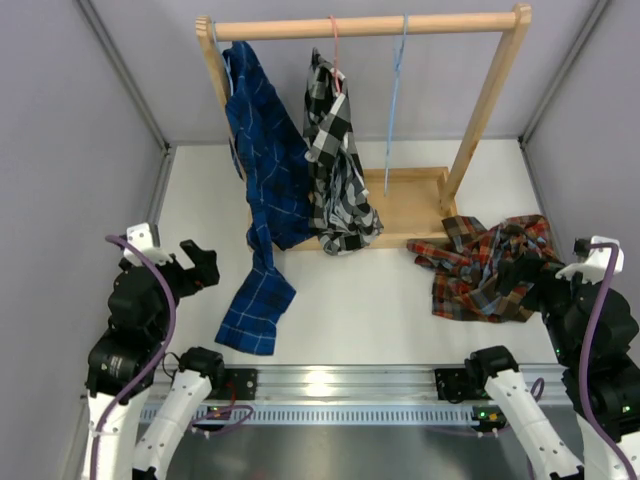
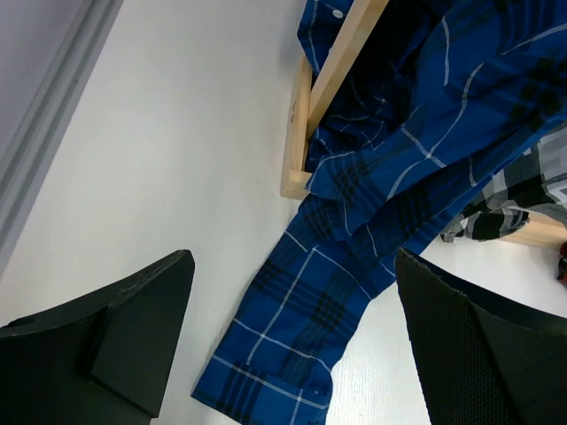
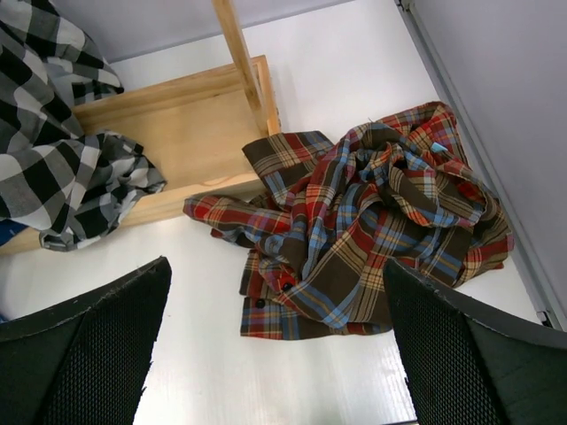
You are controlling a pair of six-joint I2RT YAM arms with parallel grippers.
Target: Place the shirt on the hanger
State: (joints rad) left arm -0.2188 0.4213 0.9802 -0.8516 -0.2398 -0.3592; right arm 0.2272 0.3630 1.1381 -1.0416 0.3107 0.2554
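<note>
Shirt partly behind the right arm; hanger edge-on, shape unreadable.

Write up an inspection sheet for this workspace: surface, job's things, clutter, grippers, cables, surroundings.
Surface: white table, no spills seen.
Job's things: shirt crumpled on the table at the right, by the rack's base; hanger hangs bare from the rack's bar.
Clutter: wooden rack; dark blue plaid shirt draped at its left end, sleeve trailing on the table; black-and-white checked shirt on a pink-red hanger.
Grippers: left gripper open, empty, facing the blue sleeve; right gripper open, empty, facing the shirt.
Cables: purple cables run along both arms.
Surroundings: grey walls; metal rail at the near edge.
</note>
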